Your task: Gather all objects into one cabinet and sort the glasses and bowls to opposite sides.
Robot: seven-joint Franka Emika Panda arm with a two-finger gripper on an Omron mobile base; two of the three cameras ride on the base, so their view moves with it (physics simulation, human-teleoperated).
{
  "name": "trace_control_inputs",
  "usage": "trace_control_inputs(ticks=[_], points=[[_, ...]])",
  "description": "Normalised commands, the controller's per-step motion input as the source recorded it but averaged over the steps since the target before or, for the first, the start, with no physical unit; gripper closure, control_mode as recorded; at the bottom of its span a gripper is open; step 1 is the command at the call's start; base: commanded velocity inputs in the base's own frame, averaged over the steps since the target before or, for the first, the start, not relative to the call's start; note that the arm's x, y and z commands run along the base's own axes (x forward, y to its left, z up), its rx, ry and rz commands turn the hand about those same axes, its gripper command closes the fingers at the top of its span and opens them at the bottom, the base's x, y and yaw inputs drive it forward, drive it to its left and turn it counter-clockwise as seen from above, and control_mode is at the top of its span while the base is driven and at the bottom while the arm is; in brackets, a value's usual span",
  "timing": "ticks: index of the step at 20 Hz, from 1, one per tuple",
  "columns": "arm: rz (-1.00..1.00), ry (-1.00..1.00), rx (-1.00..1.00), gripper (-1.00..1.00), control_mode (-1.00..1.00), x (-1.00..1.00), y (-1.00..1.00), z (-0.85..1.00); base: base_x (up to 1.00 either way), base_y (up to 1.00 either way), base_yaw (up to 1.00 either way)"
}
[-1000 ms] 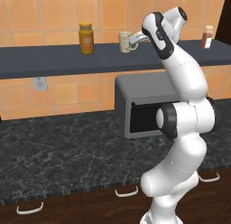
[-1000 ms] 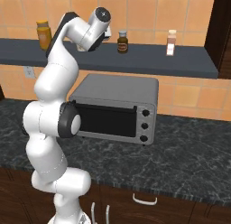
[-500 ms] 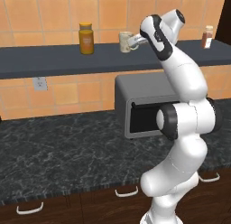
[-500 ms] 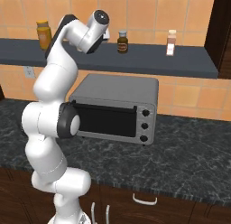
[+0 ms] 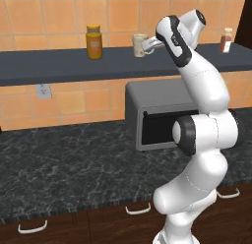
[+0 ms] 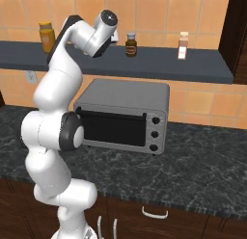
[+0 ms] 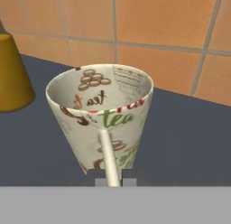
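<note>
Cream cup (image 7: 101, 117) stands upright on the dark shelf (image 5: 59, 66), near the yellow jar (image 5: 94, 42), well apart from any cabinet. Your hand (image 7: 110, 178) is clamped on the cup's thin handle, fingers together around it. Looks like rigid ceramic, light, probably slick and breakable. That handle grip could let the cup swing or pivot, so lift slow and keep it level; a grip across the wall would likely hold steadier.

A cream cup (image 7: 101, 119) stands upright on the dark shelf (image 7: 189, 137); the gripper (image 7: 109, 179) pinches its handle; a yellow-orange jar (image 7: 11, 74) stands near the shelf's left.
</note>
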Motion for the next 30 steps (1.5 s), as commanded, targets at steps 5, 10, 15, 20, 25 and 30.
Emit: trace_control_inputs(ticks=[5,10,15,20,25,30], points=[[-0.07,0.00,0.00,1.00,-1.00,-0.43,-0.19,0.16,0.00,0.00,0.00],[-0.08,0.00,0.00,1.00,-1.00,-0.56,-0.09,0.14,0.00,0.00,0.00],[-0.08,0.00,0.00,1.00,-1.00,-0.51,0.00,0.09,0.00,0.00,0.00],[-0.13,0.00,0.00,1.00,-1.00,-0.54,-0.27,0.00,0.00,0.00,0.00],[-0.18,0.00,0.00,1.00,-1.00,-0.75,-0.31,0.00,0.00,0.00,0.00],[-0.20,0.00,0.00,1.00,-1.00,-0.78,-0.22,0.01,0.00,0.00,0.00]])
